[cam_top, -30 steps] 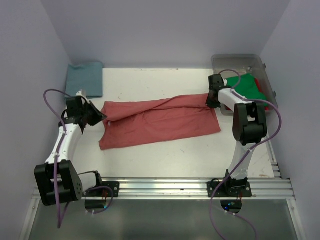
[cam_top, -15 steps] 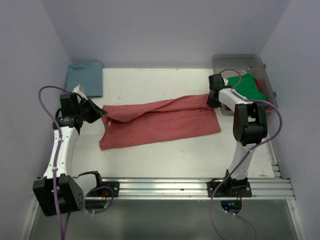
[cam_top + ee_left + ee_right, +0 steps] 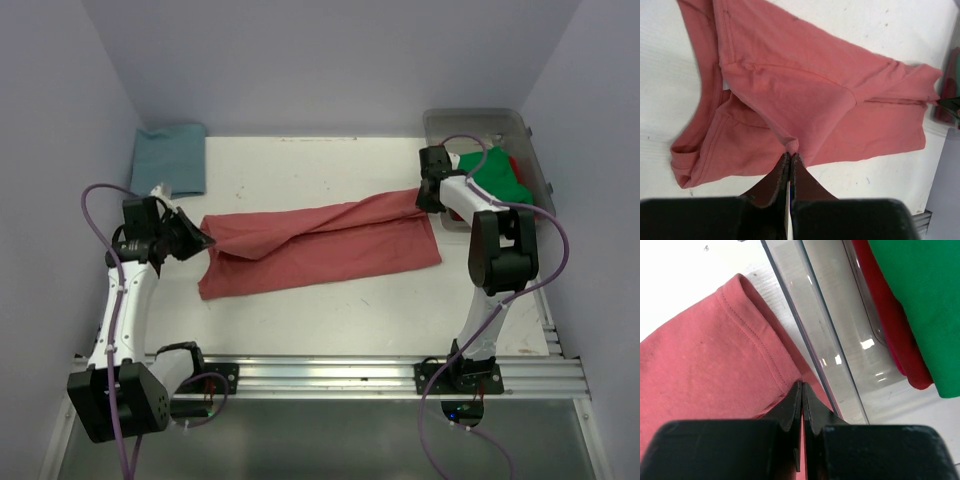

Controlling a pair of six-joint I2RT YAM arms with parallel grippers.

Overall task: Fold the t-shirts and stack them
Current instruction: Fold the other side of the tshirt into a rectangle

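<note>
Softly creased salmon-red t-shirt (image 3: pixel 320 245), matte cloth, long folded band.

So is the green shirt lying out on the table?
No, the green t-shirt sits inside the clear plastic bin at the far right, on top of something red.

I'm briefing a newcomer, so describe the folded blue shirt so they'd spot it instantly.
On the white table, look to the far left corner. The teal-blue t-shirt lies there, folded. It alone is blue: the salmon-red t-shirt lies mid-table, the green t-shirt in the clear bin.
</note>
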